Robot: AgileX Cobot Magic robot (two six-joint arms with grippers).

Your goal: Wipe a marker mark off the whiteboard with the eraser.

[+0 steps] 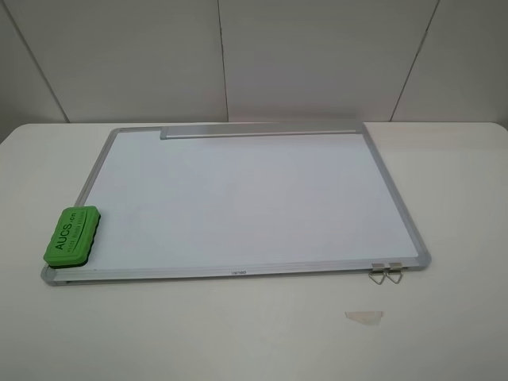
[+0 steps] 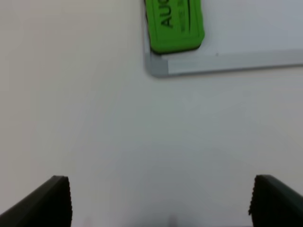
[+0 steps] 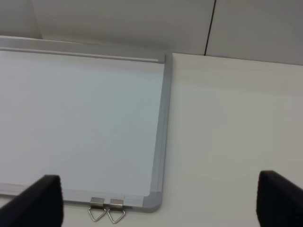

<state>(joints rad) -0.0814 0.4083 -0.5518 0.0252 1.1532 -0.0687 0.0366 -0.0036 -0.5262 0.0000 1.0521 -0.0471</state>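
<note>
the eraser (image 1: 71, 236) lies on the whiteboard (image 1: 254, 198) near-left corner; likely light, soft-backed; grip its long sides. both grippers (image 2: 161, 201) (image 3: 158, 201) have jaws spread, holding nothing. no mark visible

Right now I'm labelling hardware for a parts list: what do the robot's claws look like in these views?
Only the fingertips show. The left claw has two matte black, wedge-shaped fingers with finely ridged inner edges. The right claw has similar black fingers, blurred. No cables or markings are visible; the arms are out of view.
</note>
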